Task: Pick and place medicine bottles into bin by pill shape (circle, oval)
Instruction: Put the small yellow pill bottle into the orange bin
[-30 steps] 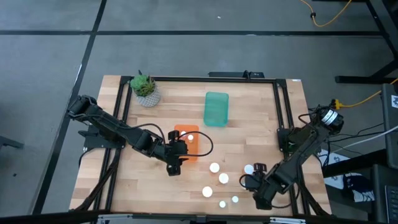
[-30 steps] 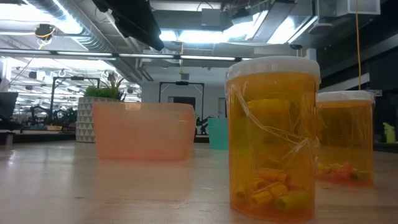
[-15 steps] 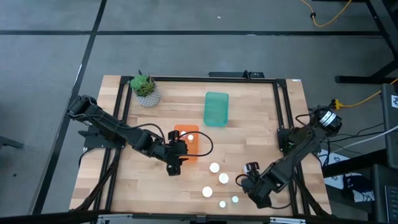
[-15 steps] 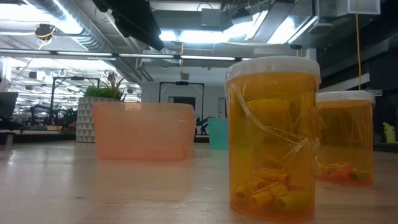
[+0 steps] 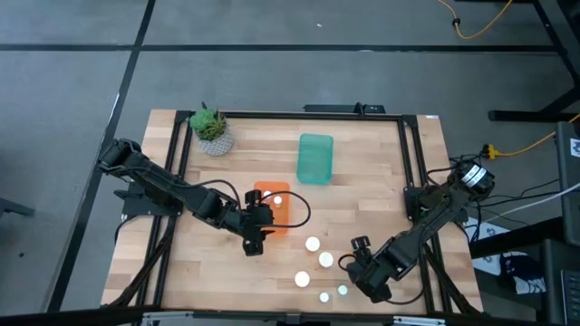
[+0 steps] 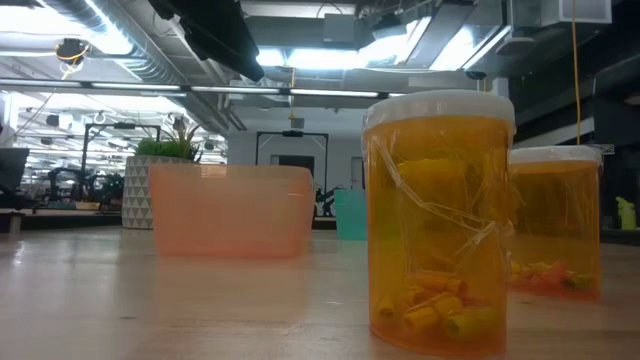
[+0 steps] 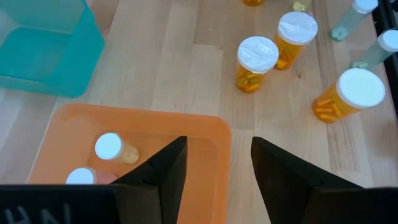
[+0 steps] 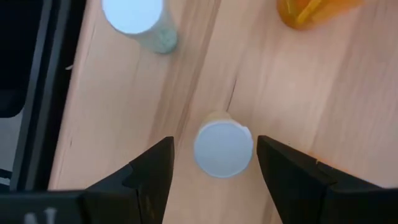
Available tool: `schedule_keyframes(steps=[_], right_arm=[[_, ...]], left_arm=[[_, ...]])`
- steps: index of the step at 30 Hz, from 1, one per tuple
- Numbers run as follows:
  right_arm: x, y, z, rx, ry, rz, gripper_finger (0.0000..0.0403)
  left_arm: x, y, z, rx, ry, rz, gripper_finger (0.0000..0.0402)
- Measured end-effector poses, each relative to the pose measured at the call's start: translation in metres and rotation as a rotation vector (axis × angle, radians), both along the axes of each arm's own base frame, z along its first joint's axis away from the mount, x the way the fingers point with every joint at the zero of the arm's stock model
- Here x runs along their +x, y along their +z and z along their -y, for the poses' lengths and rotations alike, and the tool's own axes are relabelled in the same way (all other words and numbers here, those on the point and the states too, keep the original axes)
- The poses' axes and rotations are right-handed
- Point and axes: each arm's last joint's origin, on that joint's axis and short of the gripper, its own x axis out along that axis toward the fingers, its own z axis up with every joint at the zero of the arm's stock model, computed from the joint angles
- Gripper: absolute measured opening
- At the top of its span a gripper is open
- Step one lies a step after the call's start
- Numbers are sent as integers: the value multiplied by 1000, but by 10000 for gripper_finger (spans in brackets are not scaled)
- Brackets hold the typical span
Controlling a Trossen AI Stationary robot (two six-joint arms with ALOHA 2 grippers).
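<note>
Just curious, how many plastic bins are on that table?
2: an orange bin near the table's middle, and a teal bin beyond it toward the far edge. None seems hidden.

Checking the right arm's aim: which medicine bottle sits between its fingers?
The bottle showing only its round white cap, centred in the open right gripper, touching neither finger. The narrow greenish bottle and the orange bottle stand outside it.
</note>
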Motion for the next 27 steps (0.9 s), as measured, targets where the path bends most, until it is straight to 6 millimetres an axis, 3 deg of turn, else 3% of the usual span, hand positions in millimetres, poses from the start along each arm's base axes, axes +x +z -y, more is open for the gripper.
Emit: schedule_keyframes(steps=[12, 23, 27], right_arm=[[1, 1, 0, -6, 20, 19, 225], [2, 1, 0, -13, 38, 25, 130], [2, 1, 1, -14, 39, 27, 113]], left_arm=[[0, 0, 0, 0, 0, 0, 171], [0, 0, 0, 0, 0, 0, 171], [0, 0, 0, 0, 0, 0, 171]])
